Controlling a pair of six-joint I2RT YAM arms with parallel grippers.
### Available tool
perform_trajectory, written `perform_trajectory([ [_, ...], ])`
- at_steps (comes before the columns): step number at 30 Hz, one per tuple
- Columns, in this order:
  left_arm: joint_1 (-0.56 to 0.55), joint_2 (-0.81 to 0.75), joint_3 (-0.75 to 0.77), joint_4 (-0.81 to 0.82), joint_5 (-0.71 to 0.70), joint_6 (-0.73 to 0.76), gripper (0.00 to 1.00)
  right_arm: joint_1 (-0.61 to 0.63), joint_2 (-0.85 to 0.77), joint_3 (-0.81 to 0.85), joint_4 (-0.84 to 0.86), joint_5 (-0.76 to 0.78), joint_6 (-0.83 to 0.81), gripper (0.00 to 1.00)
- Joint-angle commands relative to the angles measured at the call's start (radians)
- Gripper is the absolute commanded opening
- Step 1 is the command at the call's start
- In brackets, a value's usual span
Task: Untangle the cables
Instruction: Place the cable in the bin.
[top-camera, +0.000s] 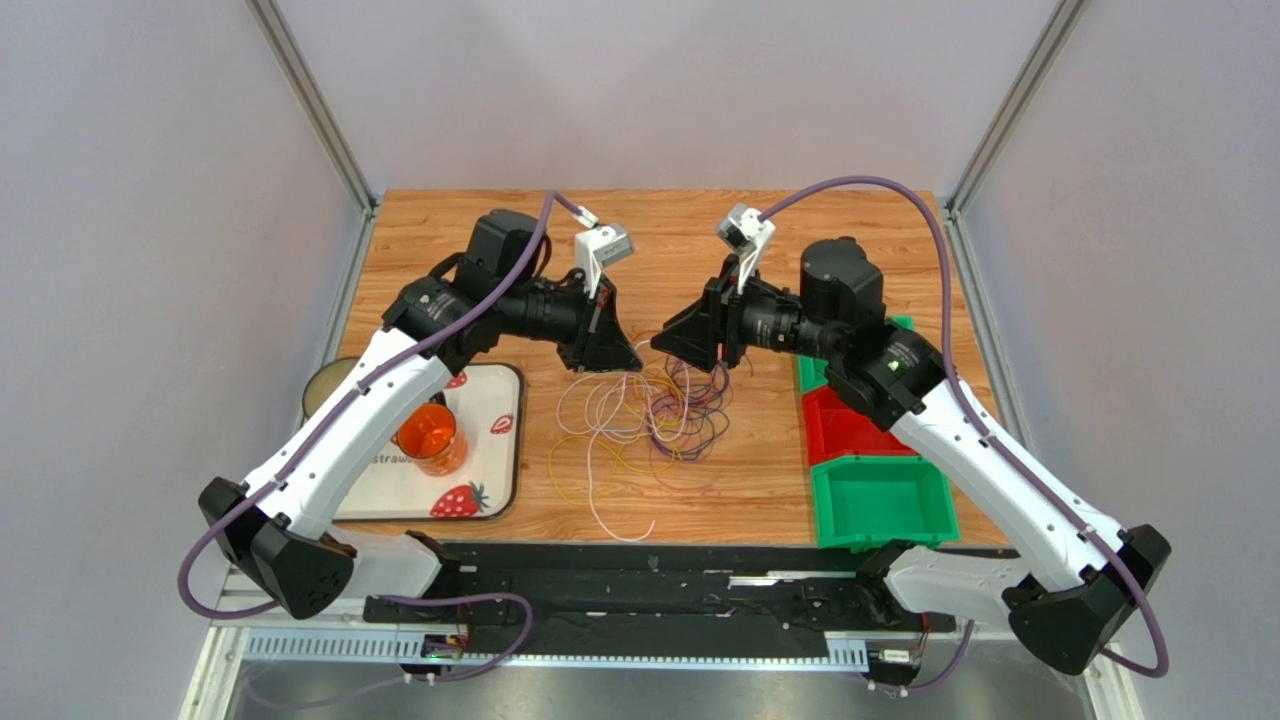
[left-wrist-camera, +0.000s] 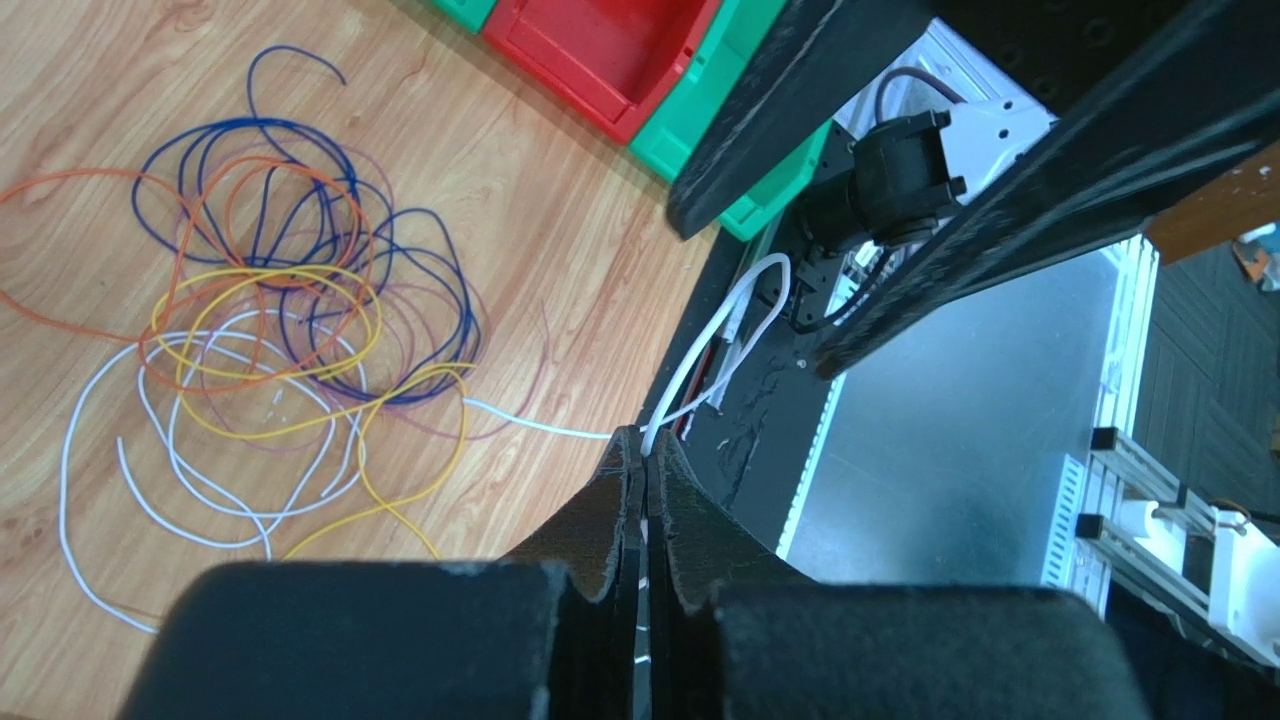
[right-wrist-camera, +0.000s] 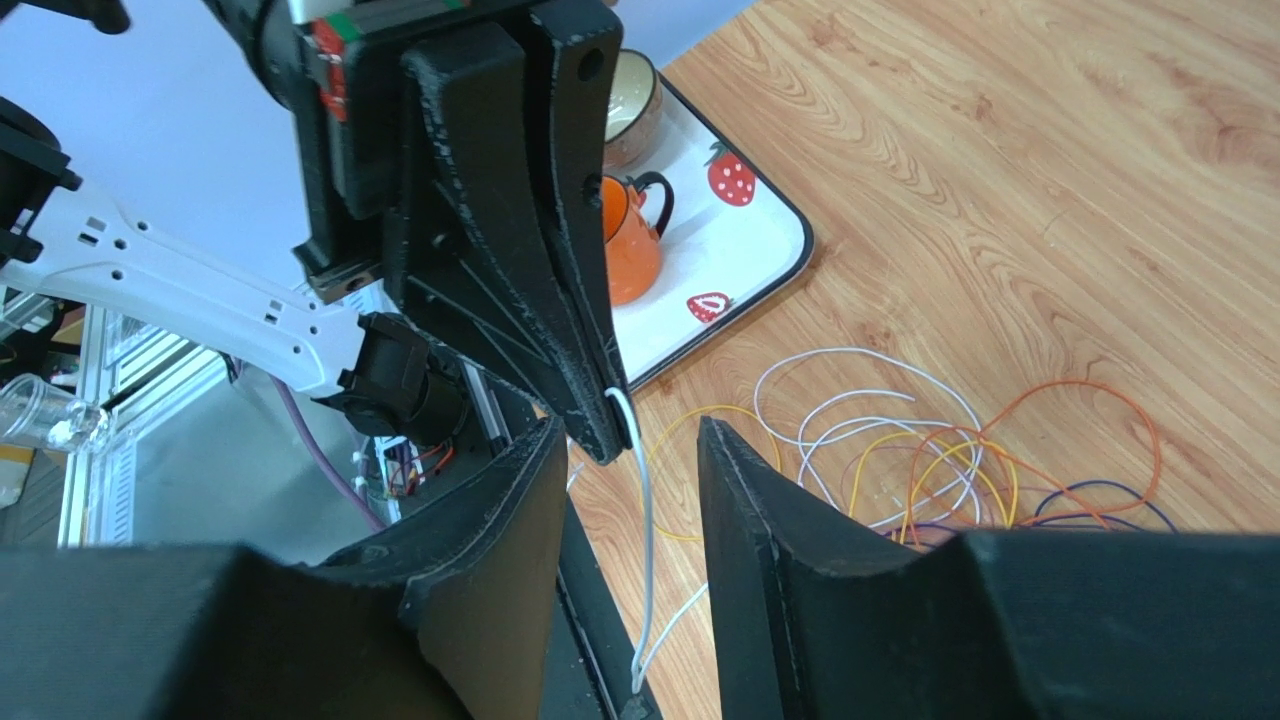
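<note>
The cables (top-camera: 649, 423) lie in a loose tangle of white, yellow, orange and purple loops on the wooden table between the two arms. In the left wrist view the tangle (left-wrist-camera: 286, 323) also shows dark blue strands. My left gripper (top-camera: 624, 357) (left-wrist-camera: 643, 450) hangs above the tangle, shut on a white cable (left-wrist-camera: 526, 425) that runs down into the pile. My right gripper (top-camera: 672, 348) (right-wrist-camera: 631, 443) faces it, open. The white cable (right-wrist-camera: 648, 555) hangs from the left gripper's fingertips (right-wrist-camera: 604, 428) down through the gap between the right fingers, which do not touch it.
A strawberry-print tray (top-camera: 496, 450) on the left holds an orange cup (top-camera: 430, 435), with a bowl (top-camera: 323, 387) at its far edge. Red (top-camera: 842, 428) and green (top-camera: 884, 503) bins stand on the right. The black base rail (top-camera: 661, 578) runs along the table's near edge.
</note>
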Motion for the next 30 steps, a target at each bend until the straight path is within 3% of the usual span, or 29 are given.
perform_trajectory([
  [1,-0.009,-0.042,-0.004,0.03,0.024,0.02,0.0,0.025,0.013,0.004,0.024,0.018,-0.004,0.39],
  [4,-0.01,-0.043,-0.004,0.032,0.026,0.021,0.0,0.042,0.027,0.01,0.018,0.028,-0.012,0.33],
  [11,-0.01,-0.051,-0.007,0.032,0.02,0.021,0.0,0.068,0.075,0.05,-0.023,0.042,-0.023,0.04],
  [14,-0.01,-0.054,-0.007,0.033,0.012,0.023,0.01,0.072,0.075,0.053,-0.019,0.056,-0.02,0.0],
  [17,-0.01,-0.057,-0.011,0.032,-0.006,0.021,0.14,0.072,0.056,0.057,-0.012,0.076,-0.012,0.0],
  [18,-0.01,-0.059,-0.009,0.03,-0.02,0.015,0.35,0.072,0.052,0.062,-0.014,0.087,-0.01,0.0],
  [20,-0.01,-0.063,-0.007,0.023,-0.104,0.003,0.53,0.072,0.033,0.07,-0.032,0.153,-0.009,0.0],
  [21,-0.01,-0.073,-0.003,0.004,-0.145,-0.005,0.78,0.072,0.029,0.086,-0.044,0.183,-0.013,0.0],
  [24,-0.01,-0.094,0.009,-0.059,-0.319,-0.023,0.85,0.069,0.01,0.123,-0.118,0.353,-0.023,0.0],
  [30,-0.01,-0.191,-0.056,-0.106,-0.6,-0.066,0.85,0.068,-0.051,0.163,-0.227,0.761,0.011,0.0],
])
